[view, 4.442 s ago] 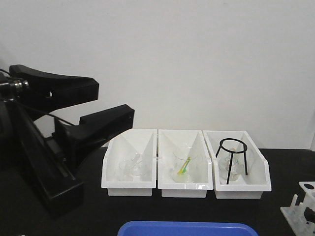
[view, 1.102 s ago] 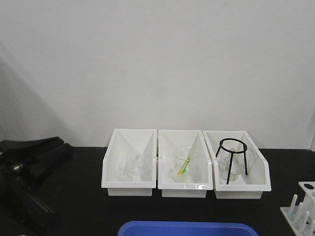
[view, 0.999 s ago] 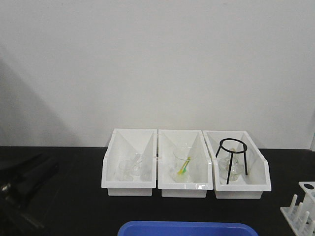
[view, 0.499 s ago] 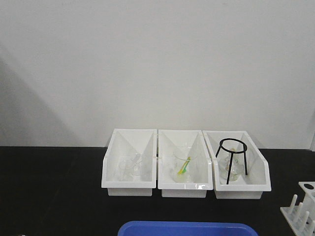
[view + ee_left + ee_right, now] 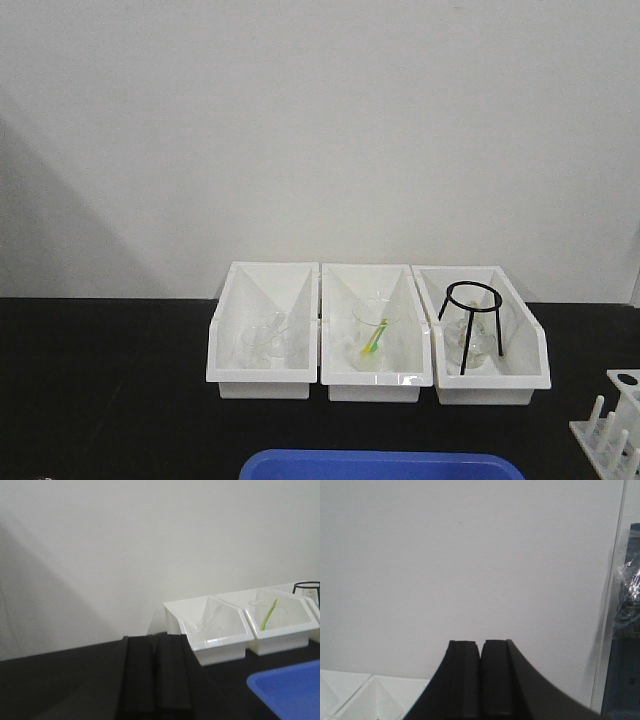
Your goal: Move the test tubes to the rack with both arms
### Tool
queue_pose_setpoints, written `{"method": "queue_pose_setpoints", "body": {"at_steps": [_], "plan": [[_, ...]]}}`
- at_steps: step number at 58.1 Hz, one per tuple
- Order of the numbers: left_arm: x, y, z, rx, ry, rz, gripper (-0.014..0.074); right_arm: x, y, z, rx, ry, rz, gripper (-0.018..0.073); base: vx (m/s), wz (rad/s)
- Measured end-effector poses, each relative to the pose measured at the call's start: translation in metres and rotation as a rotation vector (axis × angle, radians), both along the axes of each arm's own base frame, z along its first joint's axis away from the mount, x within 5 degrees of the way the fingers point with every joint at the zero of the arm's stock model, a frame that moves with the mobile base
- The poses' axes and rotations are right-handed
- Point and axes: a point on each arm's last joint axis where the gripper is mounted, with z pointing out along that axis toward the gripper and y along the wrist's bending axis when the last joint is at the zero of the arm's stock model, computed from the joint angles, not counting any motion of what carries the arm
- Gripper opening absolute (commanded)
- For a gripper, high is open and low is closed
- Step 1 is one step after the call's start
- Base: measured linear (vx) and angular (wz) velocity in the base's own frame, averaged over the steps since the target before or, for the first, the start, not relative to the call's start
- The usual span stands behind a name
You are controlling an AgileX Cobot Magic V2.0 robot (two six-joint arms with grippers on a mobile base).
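Observation:
The white test-tube rack (image 5: 612,425) shows only partly at the bottom right edge of the front view, with upright pegs and a round hole. No test tube shows clearly. My left gripper (image 5: 158,639) is shut and empty, its black jaws pressed together, low over the black table, left of the bins. My right gripper (image 5: 481,643) is shut and empty, jaws together, pointing at the white wall. Neither arm shows in the front view.
Three white open-front bins stand in a row: the left bin (image 5: 262,335) holds glassware, the middle bin (image 5: 374,335) a beaker with a green-yellow stick, the right bin (image 5: 482,335) a black wire tripod. A blue tray (image 5: 380,466) lies at the front edge and also shows in the left wrist view (image 5: 290,690).
The left arm, raised with open jaws at the left of the front view earlier, has dropped down and left out of that view. Bins, tray and rack have not moved.

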Motion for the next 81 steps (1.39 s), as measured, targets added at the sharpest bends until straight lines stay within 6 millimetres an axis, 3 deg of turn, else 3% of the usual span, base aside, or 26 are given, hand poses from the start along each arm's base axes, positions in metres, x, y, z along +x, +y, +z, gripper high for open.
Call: {"method": "queue_pose_setpoints", "body": {"at_steps": [35, 81], "plan": [[0.0006, 0.0008, -0.007, 0.09, 0.058, 0.034, -0.0021, 0.0, 0.0003, 0.0, -0.001, -0.001, 0.003, -0.0008, 0.0, 0.0], [0.0013, 0.005, -0.007, 0.061, 0.066, 0.106, -0.0021, 0.0, 0.0003, 0.0, -0.001, -0.001, 0.003, -0.0008, 0.0, 0.0]]}}
